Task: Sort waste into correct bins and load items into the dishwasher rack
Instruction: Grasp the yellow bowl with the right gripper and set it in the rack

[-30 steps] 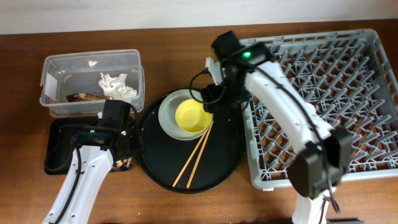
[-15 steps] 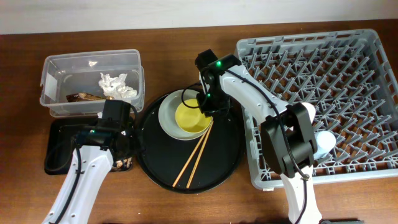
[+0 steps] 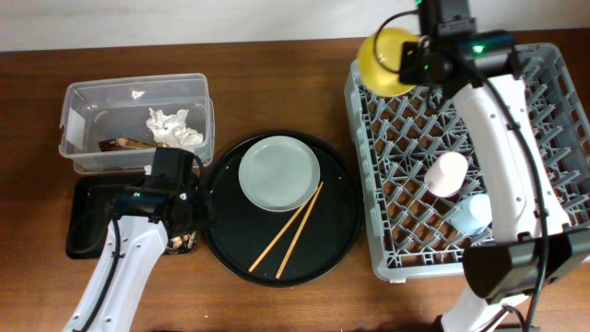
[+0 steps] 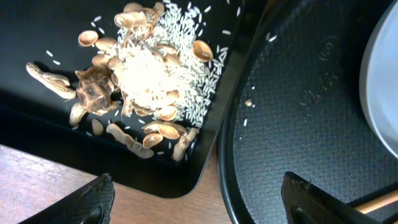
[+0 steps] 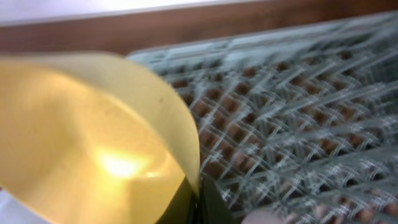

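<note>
The small yellow bowl (image 3: pixel 385 60) hangs tilted over the far left corner of the grey dishwasher rack (image 3: pixel 564 111), with my right gripper (image 3: pixel 412 62) shut on its rim. In the right wrist view the bowl (image 5: pixel 81 137) fills the left, the gripper (image 5: pixel 198 196) pinching its edge above the rack (image 5: pixel 298 106). A pink cup (image 3: pixel 445 173) and a blue cup (image 3: pixel 470 214) lie in the rack. The grey-green plate (image 3: pixel 279 172) and the chopsticks (image 3: pixel 288 231) rest on the round black tray (image 3: pixel 230 226). My left gripper (image 4: pixel 199 205) stands open over the gap between that tray and the black bin (image 4: pixel 37 25).
The black bin (image 3: pixel 92 217) holds peanut shells and rice (image 4: pixel 140 78). Behind it the clear tub (image 3: pixel 83 97) contains a crumpled napkin (image 3: pixel 173 127) and a brown wrapper (image 3: pixel 124 144). The rack's near rim (image 3: pixel 433 267) runs close to the table's front edge.
My right gripper closed on the yellow bowl, lifted it off the plate and carried it back and right to the rack's far left corner. The left arm stayed put.
</note>
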Available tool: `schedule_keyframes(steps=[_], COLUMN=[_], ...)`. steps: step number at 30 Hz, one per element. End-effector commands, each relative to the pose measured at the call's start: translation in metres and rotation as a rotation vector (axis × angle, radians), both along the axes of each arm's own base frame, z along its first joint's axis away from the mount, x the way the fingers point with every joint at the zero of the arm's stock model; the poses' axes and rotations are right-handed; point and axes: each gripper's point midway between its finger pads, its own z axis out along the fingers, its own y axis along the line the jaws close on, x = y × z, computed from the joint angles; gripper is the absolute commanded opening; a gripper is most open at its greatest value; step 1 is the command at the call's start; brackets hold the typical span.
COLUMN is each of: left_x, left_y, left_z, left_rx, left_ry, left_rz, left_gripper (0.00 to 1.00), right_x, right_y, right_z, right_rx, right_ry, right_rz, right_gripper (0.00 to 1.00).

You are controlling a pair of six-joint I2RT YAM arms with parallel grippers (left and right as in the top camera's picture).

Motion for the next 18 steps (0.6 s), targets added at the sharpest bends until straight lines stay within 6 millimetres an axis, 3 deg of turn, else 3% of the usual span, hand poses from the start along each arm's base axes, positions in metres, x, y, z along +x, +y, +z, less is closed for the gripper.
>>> schedule_keyframes(steps=[1, 3, 4, 6, 7, 9, 11, 15, 18], left_x=[0.004, 0.005, 0.005, 0.005, 0.005, 0.005, 0.005, 0.005, 0.005], left_y=[0.003, 0.003, 0.003, 0.003, 0.003, 0.003, 0.003, 0.003, 0.003], left_z=[0.004, 0.005, 0.005, 0.005, 0.005, 0.005, 0.005, 0.005, 0.005], left_rx=[0.008, 0.007, 0.007, 0.007, 0.007, 0.006, 0.007, 0.007, 0.007], left_ry=[-0.034, -0.039, -0.039, -0.039, -0.038, -0.038, -0.039, -0.038, -0.038], left_rz=[0.017, 0.017, 0.017, 0.017, 0.017, 0.017, 0.017, 0.017, 0.017], left_gripper=[0.85, 0.85, 0.85, 0.85, 0.85, 0.85, 0.85, 0.85, 0.85], right_x=[0.009, 0.002, 0.004, 0.018, 0.023, 0.022, 0.024, 0.03, 0.024], right_y=[-0.099, -0.133, -0.145, -0.14, -0.139, -0.139, -0.132, -0.101, -0.088], right_z=[0.03, 0.049, 0.04, 0.002, -0.028, -0.068, -0.082, -0.113, -0.118], right_rx=[-0.369, -0.556, -0.679, -0.706, -0.743, -0.752, -0.762, -0.788, -0.79], right_ry=[-0.101, -0.157, -0.128, -0.043, 0.043, 0.121, 0.152, 0.192, 0.202], right_rz=[-0.309, -0.511, -0.582, -0.539, -0.504, -0.516, -0.492, -0.418, -0.407], right_gripper=[0.04, 0.04, 0.04, 0.04, 0.04, 0.04, 0.04, 0.04, 0.04])
